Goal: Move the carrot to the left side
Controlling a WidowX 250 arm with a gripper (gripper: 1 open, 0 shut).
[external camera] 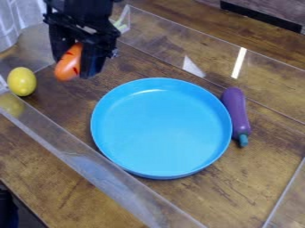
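Observation:
The orange carrot (pixel 68 62) hangs between the black fingers of my gripper (pixel 77 61), which is shut on it above the wooden table at the upper left. The carrot's orange body shows; its green top peeks out from behind the gripper. It hangs left of the blue plate (pixel 119 111) and up and to the right of the yellow lemon (pixel 21 81).
A purple eggplant (pixel 237 114) with a green tip lies right of the blue plate. A clear plastic wall (pixel 71 142) runs along the table's front left, and another borders the back. Bare wood shows between the lemon and the plate.

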